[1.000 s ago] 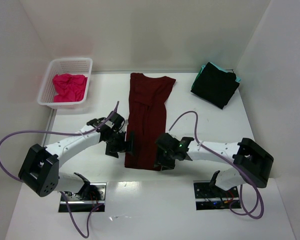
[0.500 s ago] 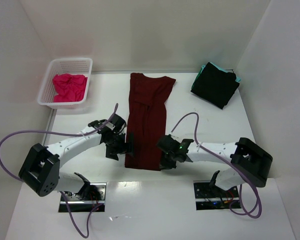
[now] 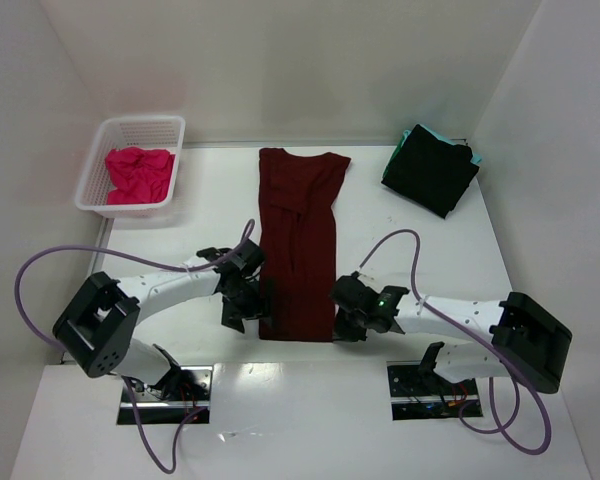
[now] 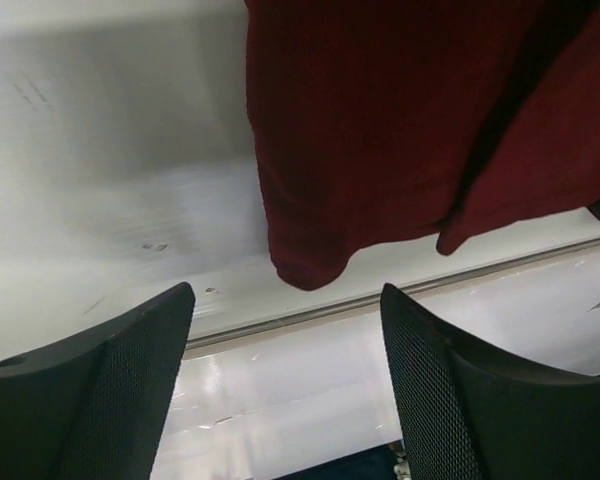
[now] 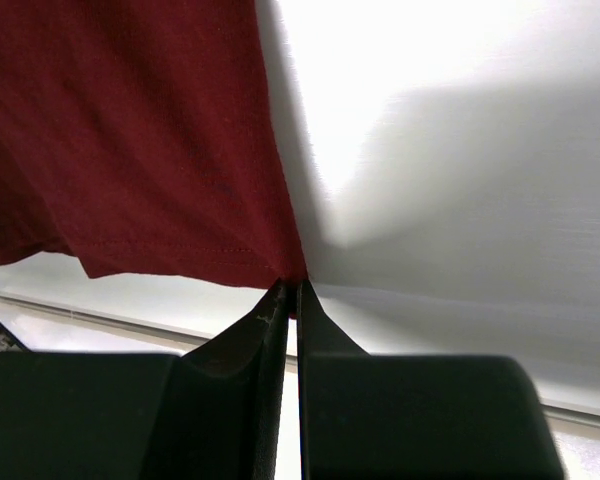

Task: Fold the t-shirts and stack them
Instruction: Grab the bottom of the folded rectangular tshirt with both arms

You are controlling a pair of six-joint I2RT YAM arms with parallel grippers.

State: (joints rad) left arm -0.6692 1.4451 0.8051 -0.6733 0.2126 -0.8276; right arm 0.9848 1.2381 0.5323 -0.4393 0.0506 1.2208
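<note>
Item 1: maroon t-shirt (image 3: 298,245). Soft knit cloth, laid flat as a long narrow panel with its sides turned in. The collar end is far from the arms and the hem end is near them.
Location: middle of the worktop (image 3: 210,200), between the two arms.
Handling, as judged: light and limp, with no stiffness of its own. It will sag and drag wherever it is unsupported, and a lift from one side alone would skew the panel.
Best hold: both hem corners, pinched through all layers, so that the near end can be carried over toward the collar.

Item 2: left hand (image 3: 246,308). Fingers (image 4: 110,390) stand apart, one either side of the left hem corner, which lies on the worktop between them. No grip on the cloth.

Item 3: right hand (image 5: 291,290). Fingers are together, clamped on the right hem corner at its very tip. The bite looks shallow and is judged liable to slip under a hard pull.

Item 4: pink t-shirt (image 3: 138,172). Crumpled and unfolded, inside the white lattice basket (image 3: 140,124) at the far left.

Item 5: black t-shirt (image 3: 430,172). Folded, at the far right, lying on the teal t-shirt (image 3: 470,152), of which only an edge shows.

Progress, as judged: two shirts stacked, the maroon one mid-fold, the pink one not yet begun.
</note>
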